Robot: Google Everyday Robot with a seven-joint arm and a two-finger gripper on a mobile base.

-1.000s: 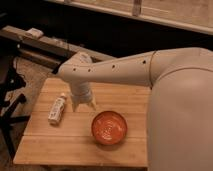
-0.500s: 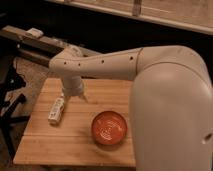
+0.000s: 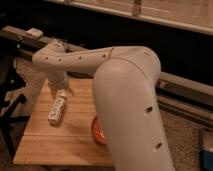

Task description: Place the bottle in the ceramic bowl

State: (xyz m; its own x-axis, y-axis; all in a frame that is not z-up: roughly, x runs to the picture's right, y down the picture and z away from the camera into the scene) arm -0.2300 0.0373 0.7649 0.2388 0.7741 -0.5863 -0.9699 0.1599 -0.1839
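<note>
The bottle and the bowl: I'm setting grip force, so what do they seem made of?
The bottle looks like white plastic, matte, with a pale label. The ceramic bowl, mostly hidden behind the arm, shows an orange-red glaze, so likely ceramic. The gripper hangs well above the bottle's far end.

One bottle (image 3: 57, 110) lies on the one wooden bench (image 3: 60, 144), and there is one ceramic bowl (image 3: 96, 131), of which only an orange-red sliver shows past the arm. There is one robot arm (image 3: 125, 75), white and bulky, ending in one pincer (image 3: 62, 93), which hangs well above the bottle's capped end at the bench's far left part. One small pale object (image 3: 35, 32) sits on the dark rail behind.
</note>
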